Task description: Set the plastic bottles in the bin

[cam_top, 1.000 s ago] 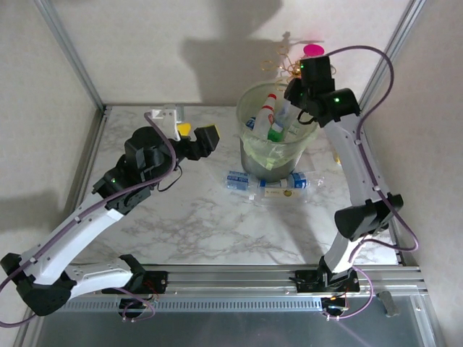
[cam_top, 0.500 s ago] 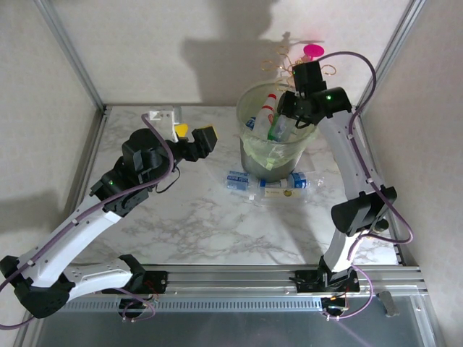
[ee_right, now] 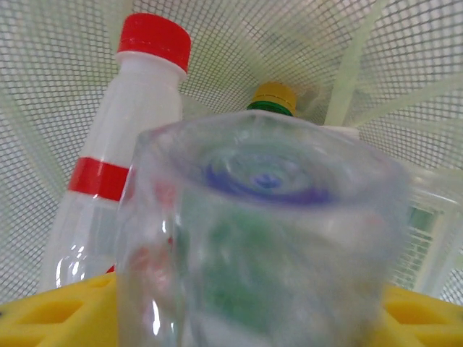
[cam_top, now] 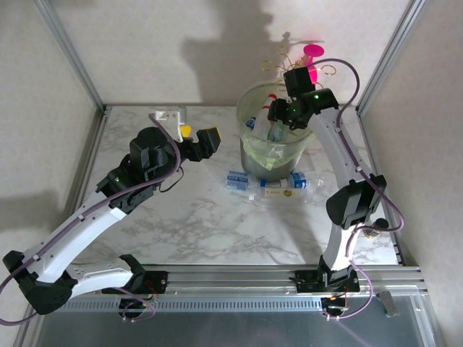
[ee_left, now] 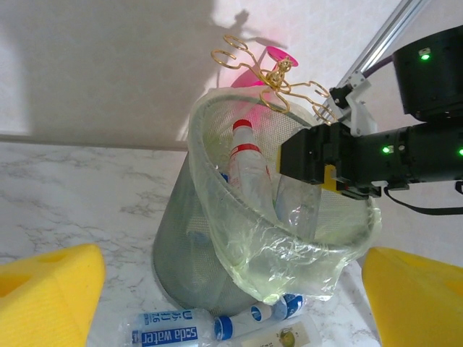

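- The left fingers [ee_left: 45,295], yellow-padded, stand wide apart and grasp nothing. They hang above the table [cam_top: 181,217] on the left of the bin [cam_top: 252,160] and point toward it.
- A blue-label bottle [cam_top: 237,178] lies on its side on the table, just near of the bin's foot. In the left wrist view its label reads "Soda water".
- A second bottle [cam_top: 278,184] with a pale label lies on its side to the right of it, close along the same line. Whether the two touch I cannot tell.
- The bin stands upright on the far half of the table, right of centre. A yellow-green bag [ee_left: 289,260] lines it and is folded out over its rim.
- Inside the bin, a white bottle [ee_right: 123,166] with a red cap and a red band stands cap up.
- A green bottle [ee_right: 273,97] with a yellow cap shows just beyond it, against the mesh wall.
- The right fingers [ee_right: 43,318] reach down into the bin's mouth from its far right side.
- A clear bottle [ee_right: 268,238] sits between them, its base turned toward the wrist camera. A yellow pad shows on each side of it, but I cannot tell whether they press it or have let it go.
- A pink-and-gold ornament [cam_top: 304,54] stands behind the bin, by the far wall.
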Available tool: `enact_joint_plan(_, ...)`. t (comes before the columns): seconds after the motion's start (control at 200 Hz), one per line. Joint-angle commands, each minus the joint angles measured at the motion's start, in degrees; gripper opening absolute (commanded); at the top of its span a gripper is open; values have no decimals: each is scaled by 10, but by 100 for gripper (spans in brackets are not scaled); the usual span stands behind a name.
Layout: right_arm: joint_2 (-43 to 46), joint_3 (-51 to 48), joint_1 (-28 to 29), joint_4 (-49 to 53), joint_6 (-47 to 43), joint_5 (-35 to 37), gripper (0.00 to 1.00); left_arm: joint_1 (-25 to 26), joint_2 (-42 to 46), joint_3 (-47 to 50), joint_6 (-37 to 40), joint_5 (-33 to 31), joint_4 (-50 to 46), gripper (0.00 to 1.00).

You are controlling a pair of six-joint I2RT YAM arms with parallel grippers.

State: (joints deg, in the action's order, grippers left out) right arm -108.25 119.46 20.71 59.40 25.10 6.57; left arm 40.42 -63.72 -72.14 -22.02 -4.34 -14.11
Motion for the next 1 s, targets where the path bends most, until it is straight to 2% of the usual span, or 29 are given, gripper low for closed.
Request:
enact_joint_plan(0.0, -13, 38, -2, 3, 0, 13, 72, -1, -1, -14, 8, -11, -9, 92)
enact_joint_plan(0.325, 21, 38, -2, -13, -2, 49, 81, -2, -9, -22, 6, -26, -16, 92)
enact_joint_plan(0.591, 84, -10, -2, -39, 7, 75, 77, -3, -20, -37, 4, -30, -21, 92)
enact_joint_plan(0.681, 115, -40, -2, -59, 14, 62, 73, -3, -25, -41, 3, -29, -22, 92)
enact_joint_plan(0.786, 140, -79, -2, -76, 16, 32, 64, -3, -29, -45, -2, -25, -22, 91)
enact_joint_plan(0.916, 142, -124, -2, -83, 18, 10, 49, -3, -31, -45, -8, -21, -22, 91)
enact_joint_plan(0.996, 136, -142, -2, -97, 22, 2, 46, -3, -30, -44, -12, -19, -23, 91)
